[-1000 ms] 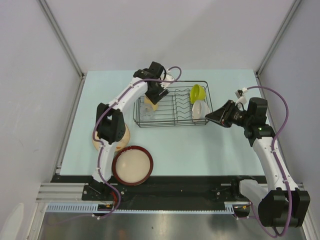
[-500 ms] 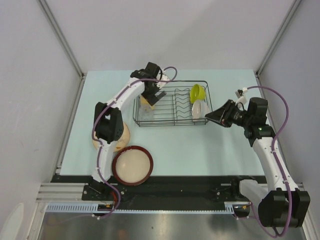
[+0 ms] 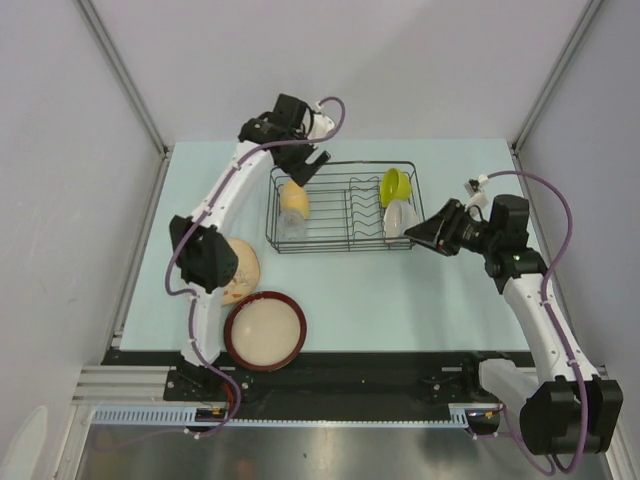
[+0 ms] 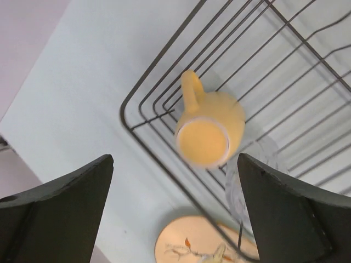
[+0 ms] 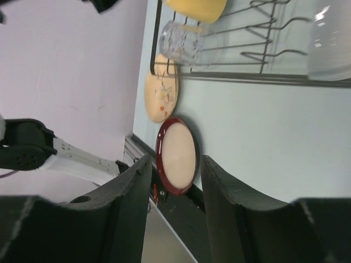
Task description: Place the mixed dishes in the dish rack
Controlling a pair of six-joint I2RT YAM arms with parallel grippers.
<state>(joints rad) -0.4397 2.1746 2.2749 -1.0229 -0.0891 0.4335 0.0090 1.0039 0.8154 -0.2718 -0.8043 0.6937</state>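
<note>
Pale yellow mug sits in the dish rack, just dropped beneath the left fingers, now spread empty and lifted clear, while the right fingers hang parted and empty and the red-rimmed dish waits on the desk.

Left gripper has let go of the pale yellow mug and pulled up and back to the rack's far-left corner, jaws wide and empty. Mug now sits in the dish rack at its left end. Left elbow has swung outward, so more of the beige floral-patterned plate shows.
</note>
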